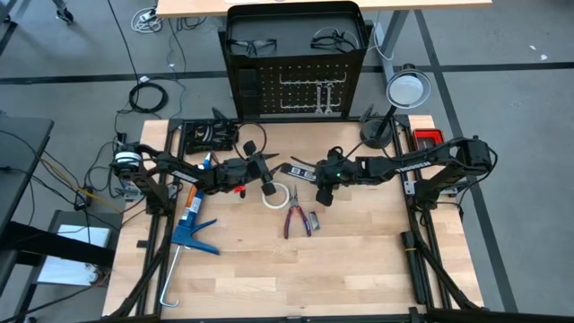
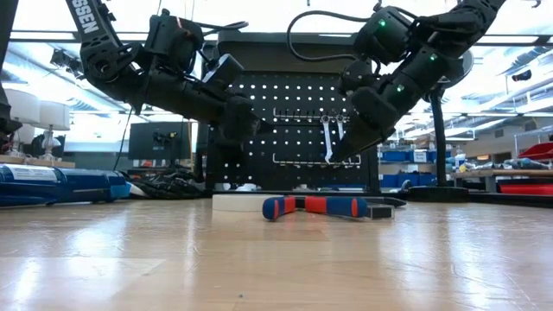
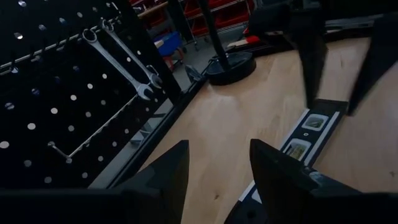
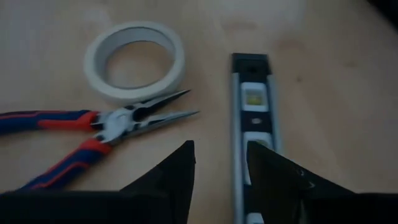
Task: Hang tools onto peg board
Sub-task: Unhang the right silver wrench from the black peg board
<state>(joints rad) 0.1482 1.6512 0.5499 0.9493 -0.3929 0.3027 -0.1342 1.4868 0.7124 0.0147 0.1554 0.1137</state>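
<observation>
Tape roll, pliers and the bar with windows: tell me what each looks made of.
Tape roll: likely paper masking tape, matte off-white, no gloss.
Pliers: bare grey metal jaws with a dull sheen; handles look like red and blue rubber or plastic sleeves.
Bar with windows: dark body with a silver edge, probably painted metal; the pale windows look like clear plastic.

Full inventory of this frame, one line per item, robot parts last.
peg board: 1, black, table's far edge
wrenches: 2, silver, hung on board
safety glasses: 2, dark, atop board frame
level bar: 1, black, on table below right gripper
tape roll: 1, white, mid-table
pliers: 1, red-blue handles, beside tape
caulking gun: 1, blue, table left
lamp: 1, black stand, far right
left gripper: open, facing right across table
right gripper: open, empty
</observation>
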